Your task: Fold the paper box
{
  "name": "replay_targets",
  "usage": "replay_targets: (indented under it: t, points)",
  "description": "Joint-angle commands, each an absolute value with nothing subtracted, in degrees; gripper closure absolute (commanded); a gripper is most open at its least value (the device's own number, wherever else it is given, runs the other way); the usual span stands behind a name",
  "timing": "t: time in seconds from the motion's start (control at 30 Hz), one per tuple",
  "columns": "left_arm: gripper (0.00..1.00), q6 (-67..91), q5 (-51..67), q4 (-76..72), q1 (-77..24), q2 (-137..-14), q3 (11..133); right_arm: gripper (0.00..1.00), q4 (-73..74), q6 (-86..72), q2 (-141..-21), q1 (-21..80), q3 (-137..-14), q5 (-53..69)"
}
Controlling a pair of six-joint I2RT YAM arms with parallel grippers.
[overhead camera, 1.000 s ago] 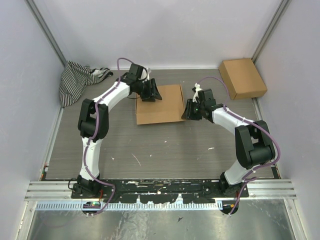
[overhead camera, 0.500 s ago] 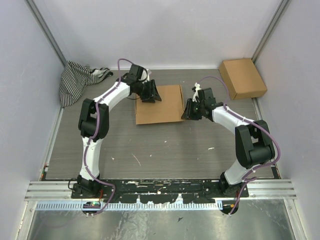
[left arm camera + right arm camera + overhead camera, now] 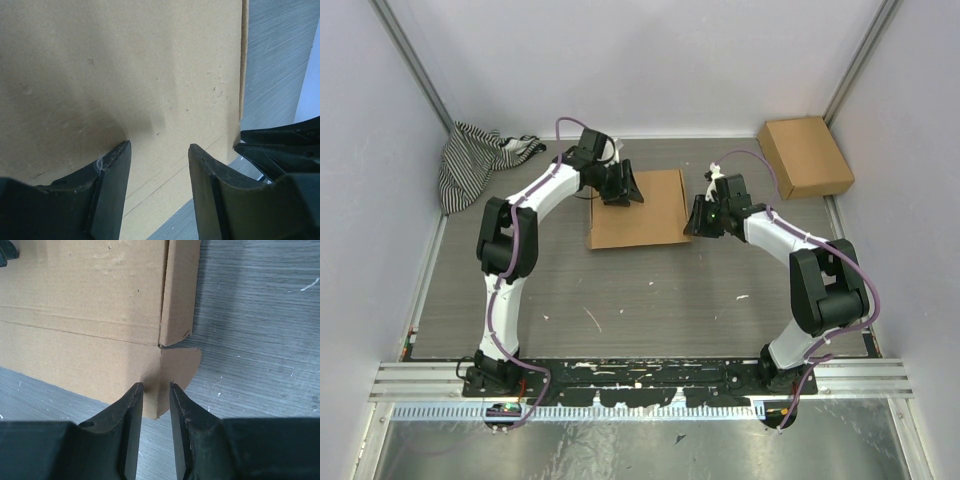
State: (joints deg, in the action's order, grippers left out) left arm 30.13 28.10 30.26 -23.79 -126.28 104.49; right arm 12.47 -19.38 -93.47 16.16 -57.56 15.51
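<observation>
The paper box (image 3: pixel 638 210) stands partly folded on the grey table as a brown cardboard piece with crease lines. My left gripper (image 3: pixel 623 190) is open and low over its far left part; in the left wrist view (image 3: pixel 157 170) cardboard (image 3: pixel 125 75) fills the space between the fingers. My right gripper (image 3: pixel 693 220) is at the box's right edge. In the right wrist view (image 3: pixel 156 405) its jaws stand a narrow gap apart, straddling the near right corner by a rounded tab (image 3: pixel 180 365). They do not clamp it.
A smaller ready-made brown box (image 3: pixel 805 157) sits at the far right corner. A black-and-white striped cloth (image 3: pixel 475 160) lies at the far left by the wall. Walls enclose the table on three sides.
The paper box has stayed nearly in place, its near left corner moving left. Both grippers have stayed nearly still.
</observation>
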Motion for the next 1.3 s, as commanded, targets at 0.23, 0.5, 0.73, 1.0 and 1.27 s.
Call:
replay_targets:
  t: [0.23,0.5,0.73,1.0,1.27]
  points:
    - [0.29,29.7,22.6,28.0,-20.0,-105.7,88.1,0.55,12.1,-18.5,-91.8,16.2,-59.4,14.8]
    - [0.27,30.7,21.4,21.0,-17.6,-95.5,69.4,0.52,12.4,-18.5,-92.9,16.1,-60.2,16.3]
    - [0.28,29.7,20.5,20.1,-17.6,-94.0,64.2,0.46,10.9,-19.6,-93.0,16.1,-58.7,17.5]
    - [0.29,28.1,17.2,19.4,-17.7,-96.2,63.0,0.47,9.5,-20.3,-95.8,16.1,-58.8,19.2]
    - [0.31,29.1,19.3,16.1,-18.0,-97.9,61.7,0.51,9.4,-20.4,-96.1,16.1,-58.9,20.6]
